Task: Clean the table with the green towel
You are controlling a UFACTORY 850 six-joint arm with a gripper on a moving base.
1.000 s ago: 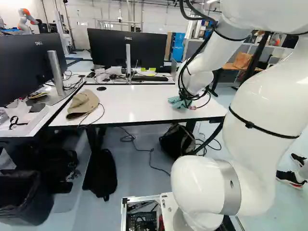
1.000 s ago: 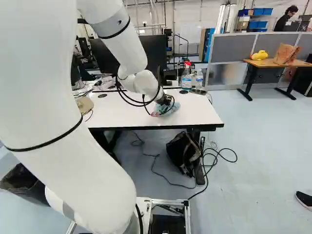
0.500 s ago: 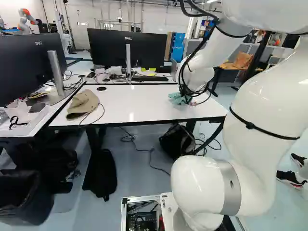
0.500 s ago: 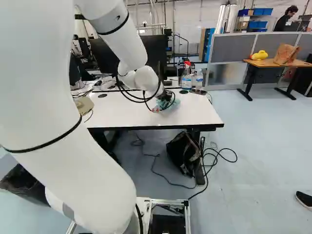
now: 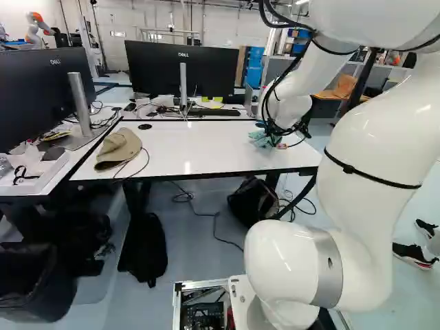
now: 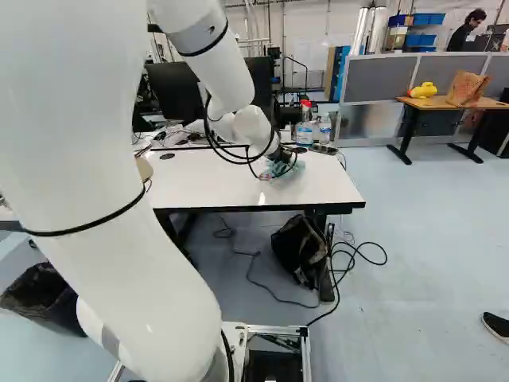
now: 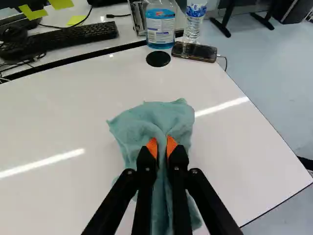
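Note:
Over the right part of the white table (image 5: 199, 148), the gripper (image 6: 278, 165) reaches down to the green towel (image 6: 294, 168). In the wrist view the gripper (image 7: 162, 147) is shut on a fold of the towel (image 7: 146, 120), with an orange pad on either side of it. The cloth spreads out on the tabletop (image 7: 73, 112) ahead of the fingers and trails back beneath them. In the left base view the towel (image 5: 260, 138) shows beside the arm's cables, which partly hide the gripper.
A spray bottle (image 7: 160, 24), a water bottle (image 7: 194, 17) and a phone (image 7: 194, 52) are at the table's far right corner. A tan cap (image 5: 118, 148) lies at its left end. Monitors (image 5: 182, 69) and a keyboard (image 7: 73, 40) stand beyond. Another robot (image 5: 38, 29) is far back.
The arm has shifted to the right over the table, and the towel has moved with it. The gripper has stayed shut on the cloth. The base has not moved.

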